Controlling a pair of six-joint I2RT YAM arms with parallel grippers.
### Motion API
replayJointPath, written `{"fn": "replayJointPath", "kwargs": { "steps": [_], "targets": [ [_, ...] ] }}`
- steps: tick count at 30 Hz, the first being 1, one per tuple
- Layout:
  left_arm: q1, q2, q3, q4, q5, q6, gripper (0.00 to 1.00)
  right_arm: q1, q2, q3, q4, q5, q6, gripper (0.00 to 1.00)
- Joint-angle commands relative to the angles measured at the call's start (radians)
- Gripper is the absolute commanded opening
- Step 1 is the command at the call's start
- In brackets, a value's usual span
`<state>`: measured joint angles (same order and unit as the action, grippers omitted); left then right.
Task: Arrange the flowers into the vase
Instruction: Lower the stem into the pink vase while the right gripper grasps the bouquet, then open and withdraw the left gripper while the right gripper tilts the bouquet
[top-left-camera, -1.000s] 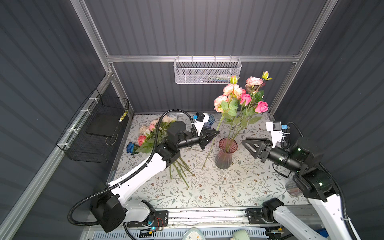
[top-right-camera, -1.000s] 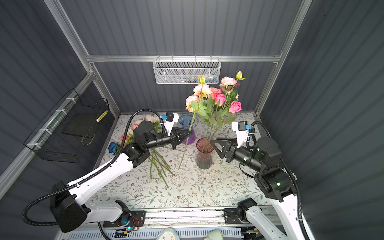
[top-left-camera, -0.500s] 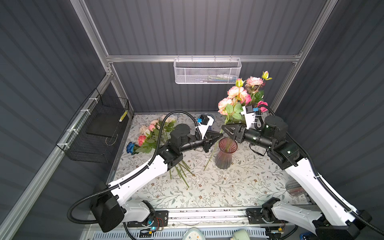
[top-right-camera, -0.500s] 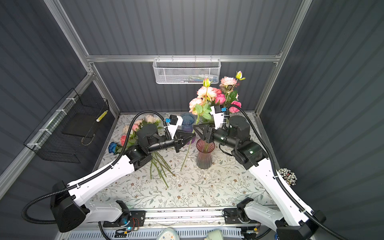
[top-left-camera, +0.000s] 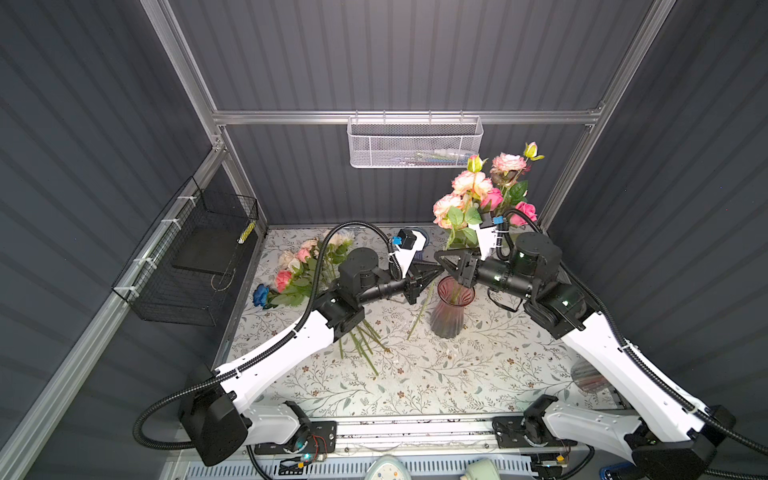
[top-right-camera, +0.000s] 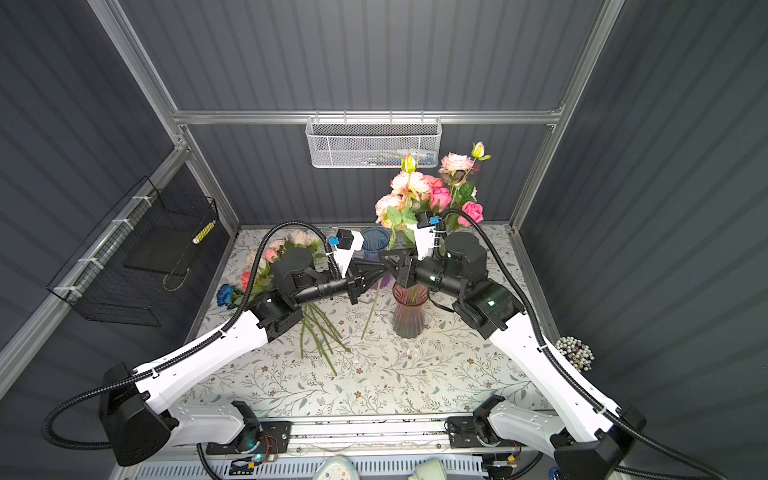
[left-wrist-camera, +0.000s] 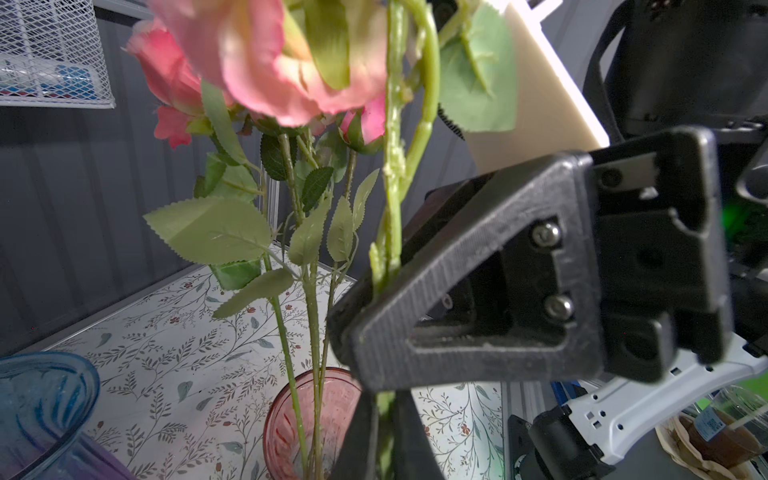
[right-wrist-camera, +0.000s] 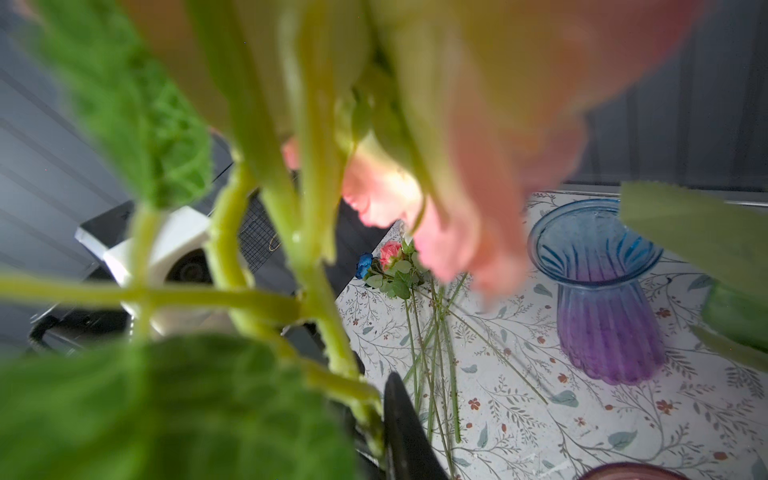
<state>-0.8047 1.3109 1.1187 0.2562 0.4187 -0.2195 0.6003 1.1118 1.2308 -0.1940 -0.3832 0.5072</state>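
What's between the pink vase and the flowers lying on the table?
A single green stem, held by the left gripper, seen in both top views.

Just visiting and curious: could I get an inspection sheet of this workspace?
Surface: floral-print table cover.
Job's things: pink vase holding roses; loose flowers lying left; one held stem outside the vase.
Clutter: blue-purple vase; beaded cluster at the right edge.
Grippers: left gripper and right gripper both shut on the held stem.
Cables: black conduit along each arm.
Surroundings: white mesh basket, back rail; black wire basket, left wall.
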Motion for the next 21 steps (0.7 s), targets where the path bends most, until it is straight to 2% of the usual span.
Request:
{"fn": "replayJointPath", "kwargs": {
  "steps": [1, 2, 4, 7, 9, 14, 21],
  "targets": [
    [-0.006, -0.022, -0.007, 0.024, -0.016, 0.004, 0.13, 0.017, -0.010, 0.026, 0.028, 0.003, -0.028, 0.14],
    [-0.005, -0.020, -0.007, 0.027, -0.019, 0.000, 0.15, 0.019, -0.008, 0.026, 0.029, 0.001, -0.031, 0.14],
    [-0.005, -0.018, -0.008, 0.022, -0.028, -0.005, 0.33, 0.022, -0.009, 0.024, 0.029, 0.009, -0.035, 0.13],
    [-0.004, -0.021, -0.014, 0.016, -0.034, -0.002, 0.36, 0.024, -0.013, 0.024, 0.034, 0.019, -0.041, 0.13],
    [-0.005, -0.031, -0.016, 0.007, -0.042, 0.003, 0.49, 0.026, -0.017, 0.033, 0.032, 0.029, -0.049, 0.13],
    [-0.004, -0.117, -0.034, -0.083, -0.092, 0.067, 0.55, 0.027, -0.026, 0.088, -0.025, 0.129, -0.117, 0.12],
    [-0.005, -0.329, -0.136, -0.185, -0.308, 0.110, 0.66, 0.027, -0.066, 0.151, -0.054, 0.243, -0.214, 0.12]
  ]
}}
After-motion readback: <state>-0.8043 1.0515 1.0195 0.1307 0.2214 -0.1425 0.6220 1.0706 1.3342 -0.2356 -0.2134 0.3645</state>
